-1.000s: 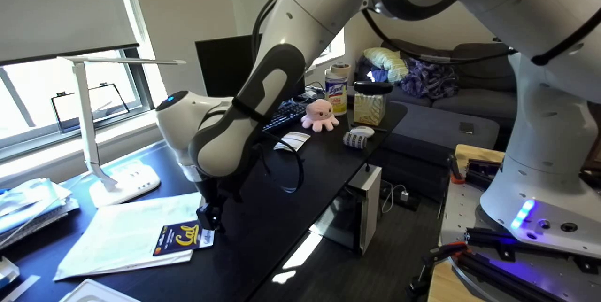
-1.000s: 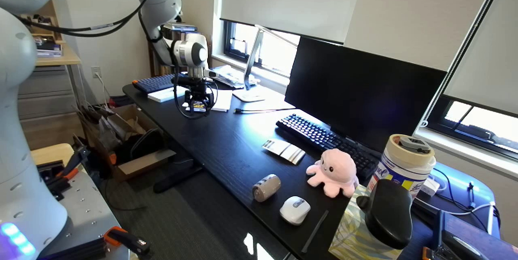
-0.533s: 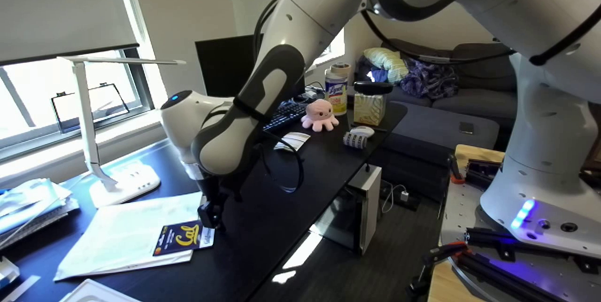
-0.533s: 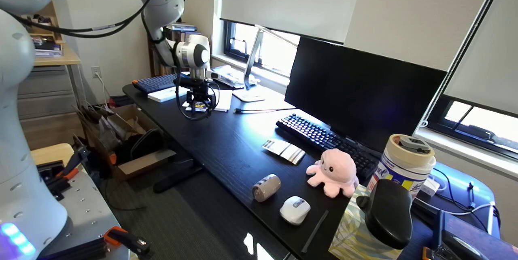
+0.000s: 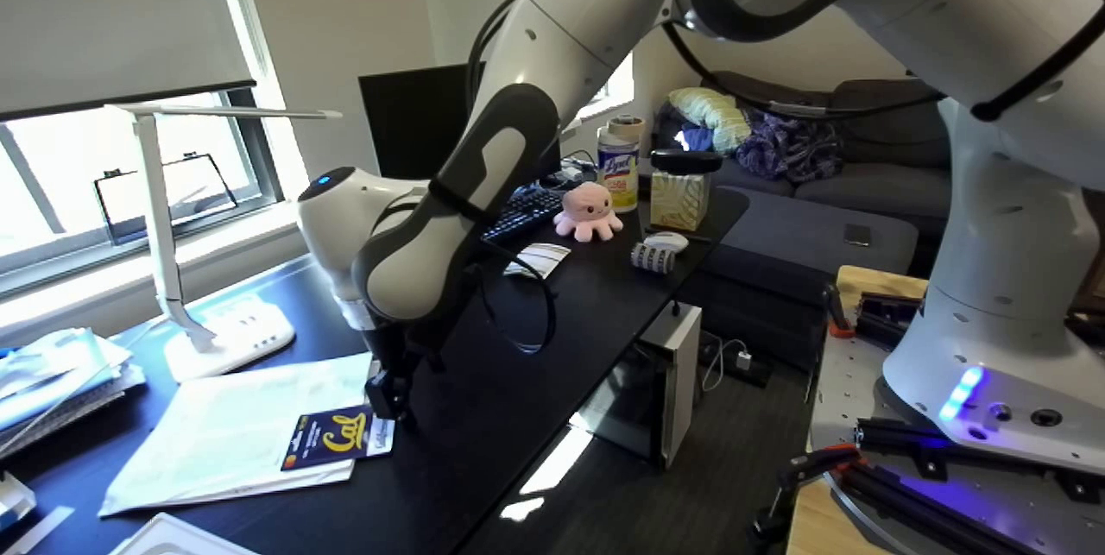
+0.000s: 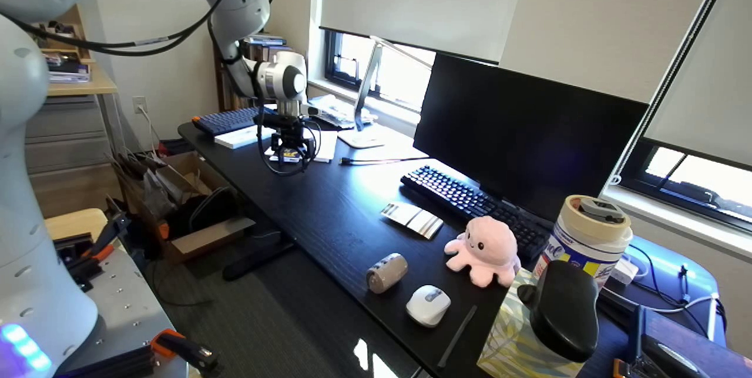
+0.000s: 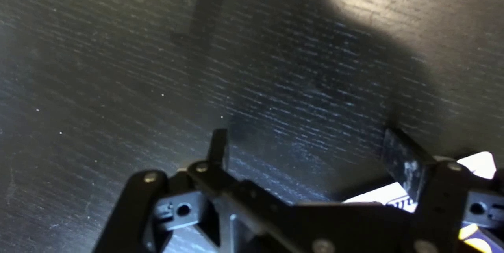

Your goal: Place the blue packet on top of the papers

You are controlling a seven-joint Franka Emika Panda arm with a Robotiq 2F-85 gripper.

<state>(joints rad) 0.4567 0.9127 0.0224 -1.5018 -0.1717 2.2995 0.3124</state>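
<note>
Black desk (image 5: 501, 382) beside a window (image 5: 52, 162), in an exterior view: white papers (image 5: 224, 430), left; blue packet (image 5: 332, 438), lying mostly on them, right end past their edge; gripper (image 7: 309, 146), fingers (image 7: 404, 162) spread wide apart, one at that end (contact unclear); pink plush octopus (image 5: 588, 210), far and right.

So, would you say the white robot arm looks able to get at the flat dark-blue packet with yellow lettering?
Probably yes: the open black fingers stand where the packet juts past the white paper sheets, with nothing visible in between; a slight shift over it may be needed.
</note>
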